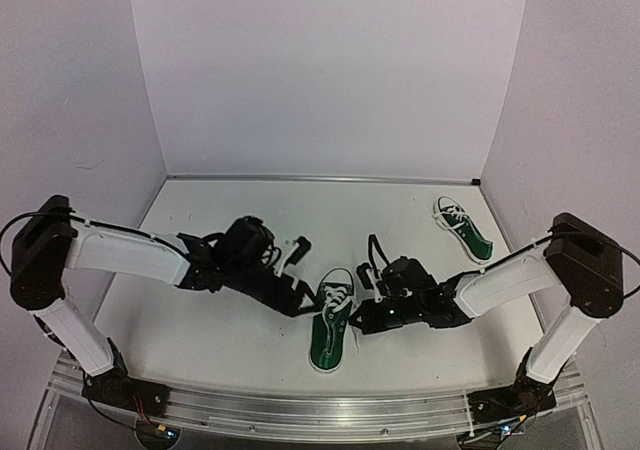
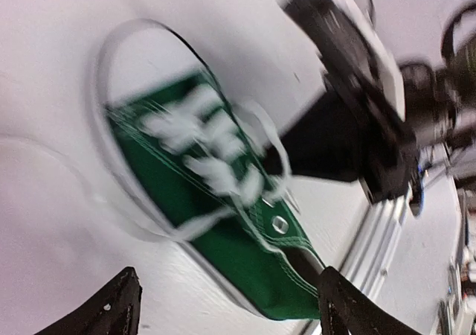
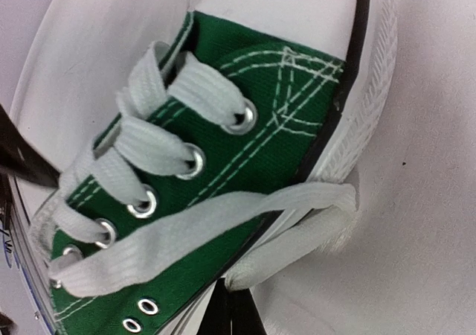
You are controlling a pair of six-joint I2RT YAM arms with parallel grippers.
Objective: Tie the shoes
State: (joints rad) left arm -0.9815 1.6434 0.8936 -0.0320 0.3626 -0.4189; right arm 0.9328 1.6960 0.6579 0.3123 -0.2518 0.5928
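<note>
right gripper [image 3: 227, 313] is pinching a flat white lace [image 3: 223, 231] of a dark green canvas sneaker [image 3: 297, 126], seemingly starting the knot; left gripper [image 2: 228, 275], spread wide, likely must close on that lace too.

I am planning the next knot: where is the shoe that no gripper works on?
In the top view, that shoe lies at the back right of the table, close to the right wall.

Both arms reach inward and low. The left tool [image 1: 303, 298] holds its fingers wide apart; the right tool [image 1: 362, 317] has fingers pressed together.
</note>
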